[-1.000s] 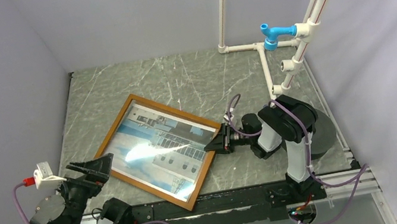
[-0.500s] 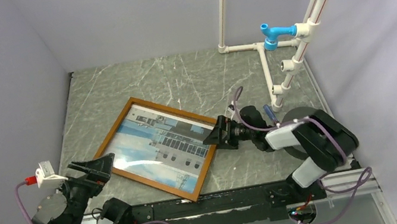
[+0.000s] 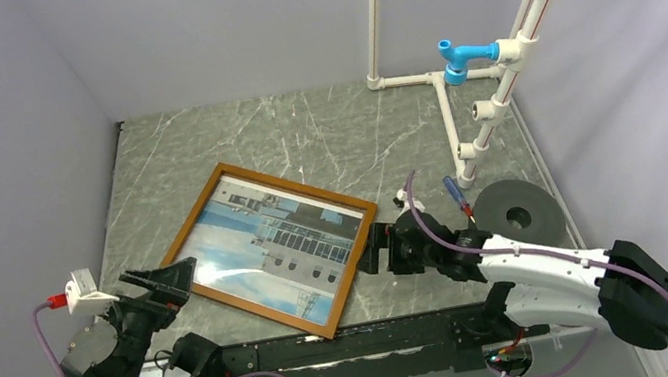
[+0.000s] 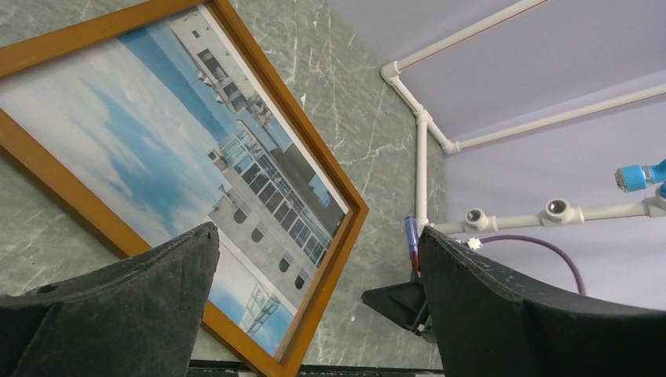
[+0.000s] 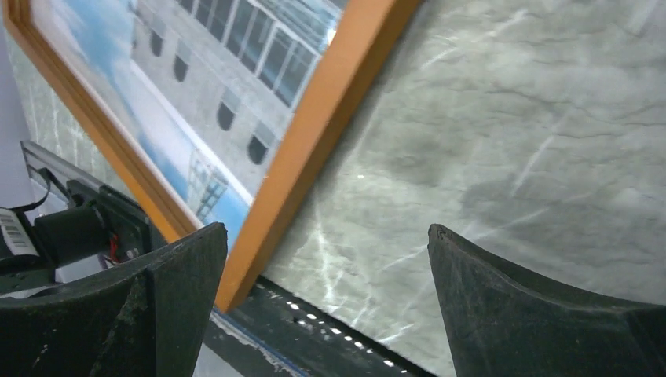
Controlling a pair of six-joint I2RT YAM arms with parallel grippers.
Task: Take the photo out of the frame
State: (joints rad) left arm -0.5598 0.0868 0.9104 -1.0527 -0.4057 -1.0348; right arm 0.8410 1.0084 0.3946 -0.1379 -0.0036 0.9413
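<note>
Your frame (image 3: pixel 351 272) lies flat on the table (image 3: pixel 300 128), turned at a slant and closer to the near edge than the far one. Its near corner sits right at the near edge. The photo (image 3: pixel 264 248) is inside it, face up, so nothing is out yet.

Your right gripper (image 3: pixel 367 250) is wide open and holds nothing. It sits low, just beside the frame's right side. I cannot tell if it touches the wood. Your left gripper (image 3: pixel 162 276) is wide open too, with nothing in it. It hangs in the air by the frame's left corner.

Here is what I think could go wrong:

- **A push:** If you bump the frame from the right, it may slide. Its near corner could then go off the near edge of the table.
- **A bad grab:** The wood is thin and lies flat. A finger may not get under it, so it could scrape the table or just shove the frame along.
- **A one-side lift:** If you lift only the right side, the frame may swing, slip out and drop.
- **The wrong side up:** The photo faces up, so its back is underneath. You will likely have to turn the frame over, and a fast flip could bend the photo.
- **A knock:** The grey disc (image 3: pixel 516 210) sits close behind your right arm, and a wide swing could hit it.
</note>
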